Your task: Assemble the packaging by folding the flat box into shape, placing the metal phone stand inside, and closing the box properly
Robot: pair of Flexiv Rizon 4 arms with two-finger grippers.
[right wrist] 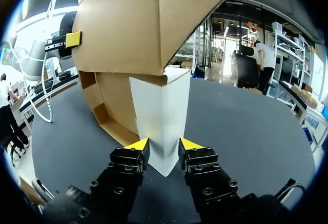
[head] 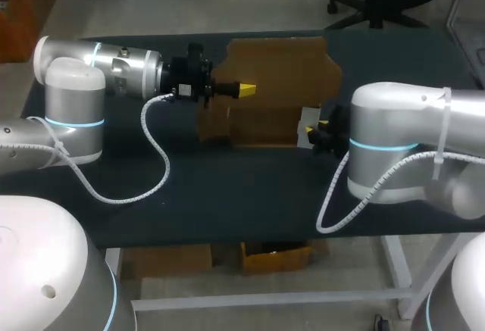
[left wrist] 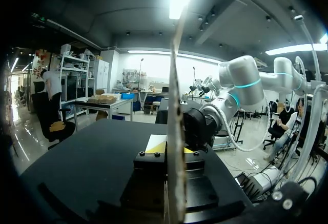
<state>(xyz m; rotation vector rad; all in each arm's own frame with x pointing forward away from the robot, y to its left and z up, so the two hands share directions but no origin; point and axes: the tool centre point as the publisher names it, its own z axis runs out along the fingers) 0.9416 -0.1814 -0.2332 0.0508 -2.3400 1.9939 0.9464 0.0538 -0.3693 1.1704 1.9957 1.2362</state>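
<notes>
Half-folded cardboard box (head: 280,73): left end effector (head: 248,88) clamped on its wall; right end effector (right wrist: 164,146) astride its white flap (right wrist: 159,116), grip indeterminate; likely risk: flap slips, box collapses.

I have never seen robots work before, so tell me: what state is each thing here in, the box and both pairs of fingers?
cardboard box: partly folded, panels raised, not closed.
white panel: upright on the table beside the box.
left fingers: shut on the cardboard box's edge.
right fingers: part open around the white panel, one on each side.
</notes>
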